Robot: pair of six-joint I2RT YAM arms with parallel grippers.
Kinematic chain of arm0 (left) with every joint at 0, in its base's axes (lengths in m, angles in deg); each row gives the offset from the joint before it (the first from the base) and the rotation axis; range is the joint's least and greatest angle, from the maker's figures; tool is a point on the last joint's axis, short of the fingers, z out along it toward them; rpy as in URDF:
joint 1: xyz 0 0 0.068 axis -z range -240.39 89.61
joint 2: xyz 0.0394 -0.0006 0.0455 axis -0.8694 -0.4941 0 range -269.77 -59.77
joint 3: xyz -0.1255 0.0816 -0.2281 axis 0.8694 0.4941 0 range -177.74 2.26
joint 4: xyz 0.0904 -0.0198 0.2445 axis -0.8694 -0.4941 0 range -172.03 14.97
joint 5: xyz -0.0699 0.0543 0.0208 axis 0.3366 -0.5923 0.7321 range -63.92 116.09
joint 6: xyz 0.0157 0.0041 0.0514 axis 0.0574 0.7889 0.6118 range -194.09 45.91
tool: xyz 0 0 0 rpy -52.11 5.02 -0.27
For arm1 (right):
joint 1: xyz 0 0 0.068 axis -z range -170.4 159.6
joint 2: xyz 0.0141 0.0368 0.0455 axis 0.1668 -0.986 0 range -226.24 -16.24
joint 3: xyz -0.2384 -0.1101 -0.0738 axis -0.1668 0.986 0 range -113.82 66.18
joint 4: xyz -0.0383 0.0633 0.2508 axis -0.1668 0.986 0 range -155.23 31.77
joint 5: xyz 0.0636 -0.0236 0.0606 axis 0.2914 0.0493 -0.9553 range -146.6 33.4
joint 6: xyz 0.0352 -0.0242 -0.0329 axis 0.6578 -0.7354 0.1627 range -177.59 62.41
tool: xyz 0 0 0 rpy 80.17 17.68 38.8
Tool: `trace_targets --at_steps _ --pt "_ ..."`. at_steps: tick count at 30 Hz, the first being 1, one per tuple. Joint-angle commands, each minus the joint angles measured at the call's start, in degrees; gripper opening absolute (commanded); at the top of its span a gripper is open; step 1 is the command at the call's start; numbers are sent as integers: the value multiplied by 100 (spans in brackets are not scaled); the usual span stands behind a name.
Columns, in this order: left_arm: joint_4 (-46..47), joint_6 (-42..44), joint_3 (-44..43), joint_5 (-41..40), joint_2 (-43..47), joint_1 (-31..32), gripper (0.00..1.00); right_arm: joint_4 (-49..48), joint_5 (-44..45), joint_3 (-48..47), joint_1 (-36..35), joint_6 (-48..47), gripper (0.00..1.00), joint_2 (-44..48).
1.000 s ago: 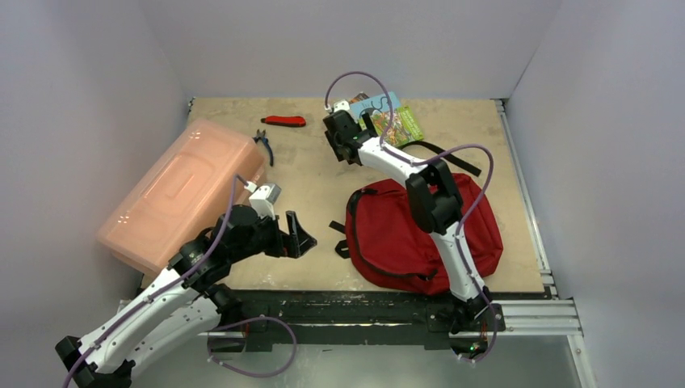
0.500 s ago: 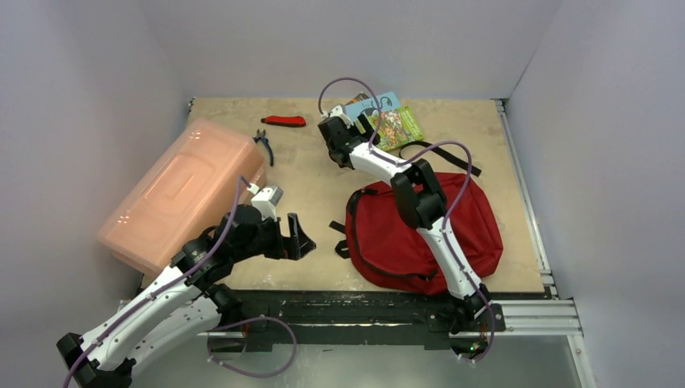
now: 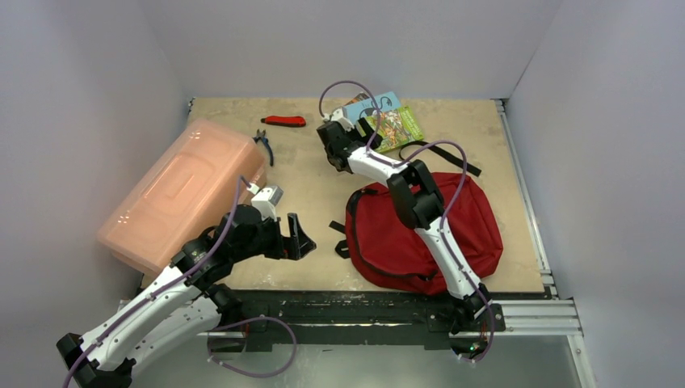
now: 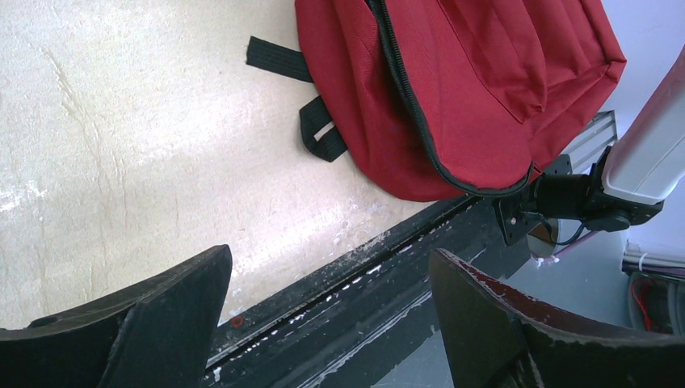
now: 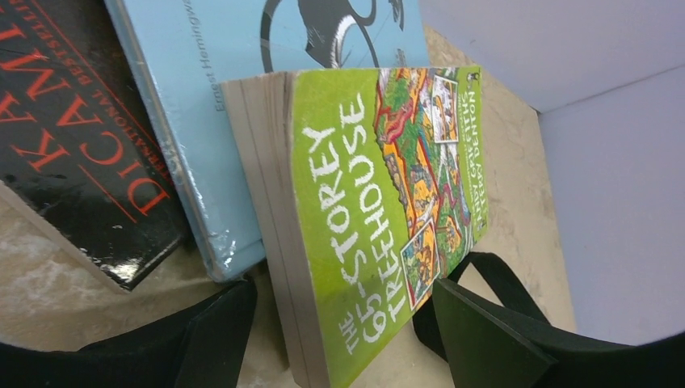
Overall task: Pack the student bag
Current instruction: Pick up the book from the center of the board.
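Both gape empty: left gripper (image 4: 329, 267), and right gripper (image 5: 346, 291), whose arm (image 3: 416, 194) partly hides student bag (image 3: 388, 242).

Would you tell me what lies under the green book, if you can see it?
The green book rests partly on a blue book; a black book lies next to that. Whatever is beneath the green book's middle is covered.

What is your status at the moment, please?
Left pincer open, empty. Right pincer open, astride green book. Bag flat on table. Strap beside book, near fingertip.
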Motion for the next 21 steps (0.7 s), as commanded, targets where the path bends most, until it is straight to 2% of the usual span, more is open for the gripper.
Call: trace_targets --at_steps 1,5,10,16,18,20,21 --pt "181 9 -93 118 46 -21 92 15 121 458 83 362 85 214" --pt "210 -39 -59 184 46 -21 92 -91 151 539 189 308 84 203" --pt "202 -65 -63 177 80 -21 92 -826 254 750 246 -306 69 249" --pt "185 -95 -122 214 44 -21 91 -1218 28 1074 240 -693 36 644" --pt "197 -97 -118 197 58 -21 91 -1402 -1 1349 241 -792 22 956" --pt "157 -99 -155 144 18 -15 91 -1102 46 1359 233 -642 3 1240" --pt "149 -110 -175 120 -4 -20 91 -790 -35 1293 232 -438 0 1392"
